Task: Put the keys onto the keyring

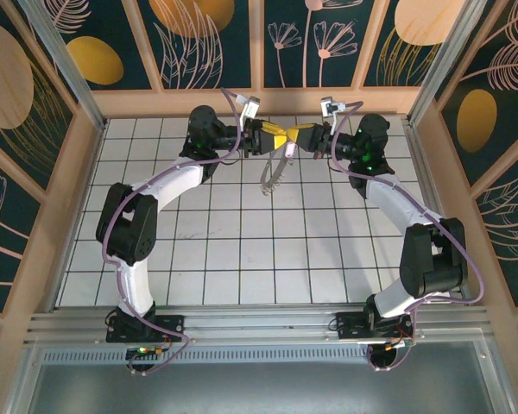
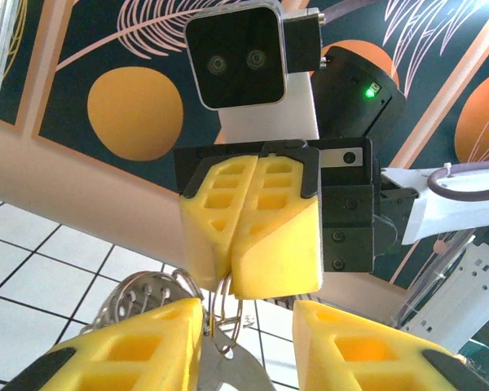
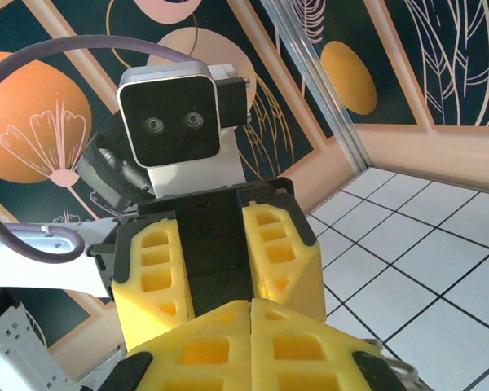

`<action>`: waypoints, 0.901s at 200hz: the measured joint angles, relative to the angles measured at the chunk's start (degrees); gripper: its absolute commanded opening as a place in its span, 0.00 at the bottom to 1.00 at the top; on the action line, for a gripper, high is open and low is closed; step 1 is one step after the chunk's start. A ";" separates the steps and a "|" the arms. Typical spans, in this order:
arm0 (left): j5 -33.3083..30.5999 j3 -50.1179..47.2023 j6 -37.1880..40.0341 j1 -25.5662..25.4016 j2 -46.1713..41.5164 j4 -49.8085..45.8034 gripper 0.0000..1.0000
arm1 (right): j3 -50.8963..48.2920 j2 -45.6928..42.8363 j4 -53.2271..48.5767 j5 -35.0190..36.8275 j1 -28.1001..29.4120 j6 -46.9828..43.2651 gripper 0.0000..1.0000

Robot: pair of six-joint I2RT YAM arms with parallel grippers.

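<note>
- Yellow fingers of your right gripper [image 2: 232,277] are pressed flat together, seam tight (seen head-on from the left wrist).
- The thin metal loop of the keyring [image 2: 215,318] runs up into that seam, so you're pinching it there. The rest hangs below the tips.
- Your left gripper [image 2: 248,346] is spread, with a clear gap between its two yellow pads, and faces the right one nose to nose.
- The ring hangs down into that gap, close to the pad on the left of that camera's view (touching or not, can't tell).
- A perforated metal strip [image 2: 134,300] hangs just beside the ring, partly behind the same pad.
- A pale flat piece [image 2: 228,373] sits under the ring at the frame's bottom edge (cropped, can't tell what it is).
- From above, both grippers meet over the far middle of the white tiled table [image 1: 242,250]. The ring dangles beneath them (clear of the tiles or brushing them, can't tell).
- From the right wrist, your own two fingers are closed and the left gripper's fingers stand apart right behind them.
</note>
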 measured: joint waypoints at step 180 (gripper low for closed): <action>-1.31 0.20 -4.13 -0.07 1.36 4.79 0.00 | -2.32 -0.24 3.63 -0.52 -0.42 1.01 0.43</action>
